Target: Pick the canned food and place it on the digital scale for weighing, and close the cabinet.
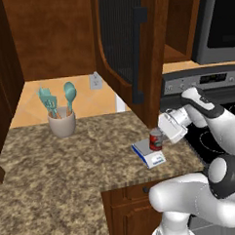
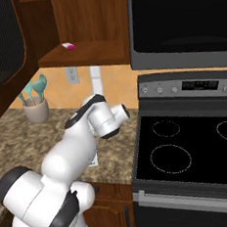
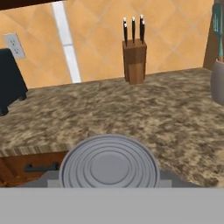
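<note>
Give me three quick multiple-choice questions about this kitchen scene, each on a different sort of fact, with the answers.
1. Where is the canned food?
A. just above the digital scale
B. in the utensil cup
C. on the stove

2. How many knife handles stick out of the knife block?
A. one
B. five
C. seven

3. The cabinet door is:
A. shut
B. removed
C. open

Answers: 1 A, the can is held just above the scale; 2 B, five dark handles show; 3 C, the door swings out over the counter.
</note>
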Controlling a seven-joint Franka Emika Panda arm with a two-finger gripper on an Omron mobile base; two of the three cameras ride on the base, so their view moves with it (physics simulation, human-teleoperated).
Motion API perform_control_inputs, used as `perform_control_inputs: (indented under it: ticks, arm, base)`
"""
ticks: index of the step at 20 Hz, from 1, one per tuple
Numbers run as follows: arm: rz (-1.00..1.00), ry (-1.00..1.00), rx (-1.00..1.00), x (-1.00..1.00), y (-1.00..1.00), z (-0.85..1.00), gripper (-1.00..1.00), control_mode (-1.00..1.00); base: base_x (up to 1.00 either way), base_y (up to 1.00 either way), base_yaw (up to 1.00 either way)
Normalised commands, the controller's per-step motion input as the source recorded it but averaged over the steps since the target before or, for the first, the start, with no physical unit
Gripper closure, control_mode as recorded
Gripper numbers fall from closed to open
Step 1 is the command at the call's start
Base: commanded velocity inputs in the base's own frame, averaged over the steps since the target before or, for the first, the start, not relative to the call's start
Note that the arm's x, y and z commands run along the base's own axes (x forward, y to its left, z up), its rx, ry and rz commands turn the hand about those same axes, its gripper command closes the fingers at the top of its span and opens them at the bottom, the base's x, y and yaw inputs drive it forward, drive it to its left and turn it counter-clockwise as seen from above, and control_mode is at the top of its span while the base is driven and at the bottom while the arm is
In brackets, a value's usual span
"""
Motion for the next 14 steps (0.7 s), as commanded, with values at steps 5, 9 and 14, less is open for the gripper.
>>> perform_control_inputs:
  ticks: [5, 9, 14]
  arm:
    - [0.00, 0.01, 0.00, 0.19, 0.00, -0.26, 1.00, -1.00]
    - [0.00, 0.00, 0.00, 0.17, 0.00, -0.27, 1.00, -1.00]
    - [0.00, 0.00, 0.00, 0.19, 0.00, -0.24, 1.00, -1.00]
  base:
    - [0.00, 0.00, 0.00]
    - [0.00, 0.00, 0.00]
    - [0.00, 0.00, 0.00]
